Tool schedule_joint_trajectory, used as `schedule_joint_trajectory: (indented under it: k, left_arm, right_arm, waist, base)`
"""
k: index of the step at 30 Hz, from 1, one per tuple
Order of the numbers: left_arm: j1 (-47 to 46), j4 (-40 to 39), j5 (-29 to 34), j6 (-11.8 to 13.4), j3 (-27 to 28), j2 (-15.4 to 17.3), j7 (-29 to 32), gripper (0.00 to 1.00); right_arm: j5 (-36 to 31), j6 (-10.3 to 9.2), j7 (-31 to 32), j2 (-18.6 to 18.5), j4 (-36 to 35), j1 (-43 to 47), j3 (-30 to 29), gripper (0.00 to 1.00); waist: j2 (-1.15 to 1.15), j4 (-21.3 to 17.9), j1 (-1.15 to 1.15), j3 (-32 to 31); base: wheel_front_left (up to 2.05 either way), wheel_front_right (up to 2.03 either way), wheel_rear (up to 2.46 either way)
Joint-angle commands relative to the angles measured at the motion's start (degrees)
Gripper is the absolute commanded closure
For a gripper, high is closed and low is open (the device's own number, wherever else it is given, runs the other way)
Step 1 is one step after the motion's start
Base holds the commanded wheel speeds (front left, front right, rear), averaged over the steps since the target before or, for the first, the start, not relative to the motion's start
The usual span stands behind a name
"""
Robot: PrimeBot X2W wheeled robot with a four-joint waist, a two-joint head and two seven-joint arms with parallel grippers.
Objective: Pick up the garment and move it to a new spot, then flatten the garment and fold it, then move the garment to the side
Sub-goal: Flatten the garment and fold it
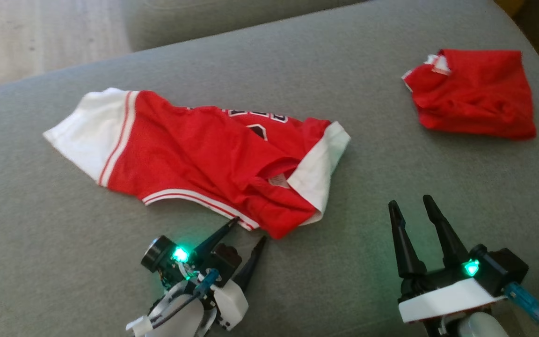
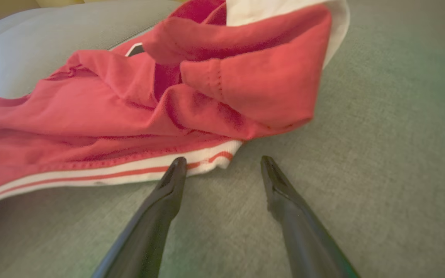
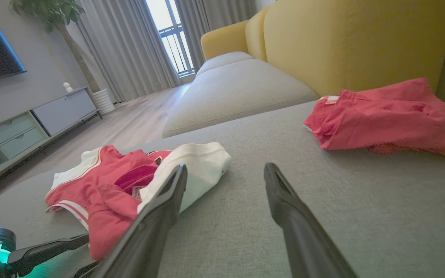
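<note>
Red-and-white rumpled jersey [image 1: 204, 159] on nubby grey cushion [image 1: 40, 234]

**Camera positions**

Head view: high, looking down on the grey cushion [image 1: 40, 234]. Left wrist view: low, close against the red jersey [image 2: 91, 116]. Right wrist view: low, farther back, facing the window [image 3: 172, 34]. Shared by all: jersey.

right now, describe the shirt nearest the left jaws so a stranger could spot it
On the grey sofa seat, two red garments lie apart. The jersey is the spread-out one on the robot's left. Unlike the folded red garment, it has white sleeves and striped trim.
</note>
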Motion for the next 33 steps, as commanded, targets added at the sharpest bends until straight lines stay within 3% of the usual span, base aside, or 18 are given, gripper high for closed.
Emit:
schedule_joint_trajectory:
  k: [1,5,6,7,8,14,19,23,28,33]
  left_arm:
    - [-2.24,-0.11,-0.45,0.57,0.65,0.07,-0.63,0.0]
    - [-3.46,2.26,-1.03,1.66,-0.44,0.07,-0.74,0.0]
    - [-3.7,2.28,-1.11,1.78,-0.72,0.07,-0.75,0.15]
    - [-3.9,2.1,-1.23,1.88,-0.9,0.07,-0.76,0.63]
    - [-4.05,2.02,-1.25,1.89,-1.1,0.07,-0.76,1.0]
    - [-4.95,1.42,-1.45,-1.37,-3.12,0.07,-0.78,1.0]
    - [-8.59,-4.55,-2.05,-4.19,-5.32,0.33,-0.78,1.0]
    - [-15.02,-9.51,-3.94,-5.01,-6.4,1.87,-0.17,1.0]
    - [-23.64,-15.58,-9.98,-5.14,-8.82,3.67,4.01,1.0]
    - [-36.61,-21.3,-20.15,-5.16,-12.06,6.92,9.78,1.0]
  right_arm:
    - [0.53,-0.05,-0.63,-0.59,-1.96,-1.9,1.1,0.0]
    - [0.71,-0.05,-0.63,-0.37,-1.81,-2.13,1.37,0.0]
    - [0.72,-0.05,-0.63,-0.32,-1.8,-2.13,1.4,0.0]
    - [0.74,-0.05,-0.63,-0.28,-1.78,-2.12,1.39,0.0]
    - [0.77,-0.05,-0.63,-0.25,-1.74,-2.11,1.35,0.0]
    - [0.79,-0.05,-0.63,-0.06,-1.42,-1.64,1.08,0.0]
    - [0.87,-0.05,-0.63,0.22,-1.03,-0.69,1.38,0.0]
    - [1.0,-0.05,-0.63,0.5,-0.64,0.57,1.95,0.0]
    - [1.06,-0.05,-0.63,0.74,-0.48,1.36,2.53,0.0]
    - [1.1,-0.05,-0.63,0.87,-0.49,1.43,3.18,0.0]
  waist:
    - [0.0,-2.32,-0.02,1.9]
    - [0.0,-3.51,-0.02,2.08]
    - [0.0,-3.67,-0.02,2.06]
    - [0.0,-3.76,-0.02,2.01]
    - [0.0,-3.83,-0.02,1.9]
    - [0.0,-3.74,-0.02,-0.41]
    - [0.0,-3.92,-0.02,-3.7]
    - [0.0,-4.86,-0.02,-6.67]
    - [0.0,-6.21,-0.02,-8.42]
    - [0.0,-8.11,-0.02,-9.52]
  base:
    - [0.0,0.0,0.0]
    - [0.0,0.0,0.0]
    - [0.0,0.0,0.0]
    - [0.0,0.0,0.0]
    - [0.0,0.0,0.0]
    - [0.0,0.0,0.0]
    - [0.0,0.0,0.0]
    - [0.0,0.0,0.0]
    - [0.0,0.0,0.0]
    - [0.0,0.0,0.0]
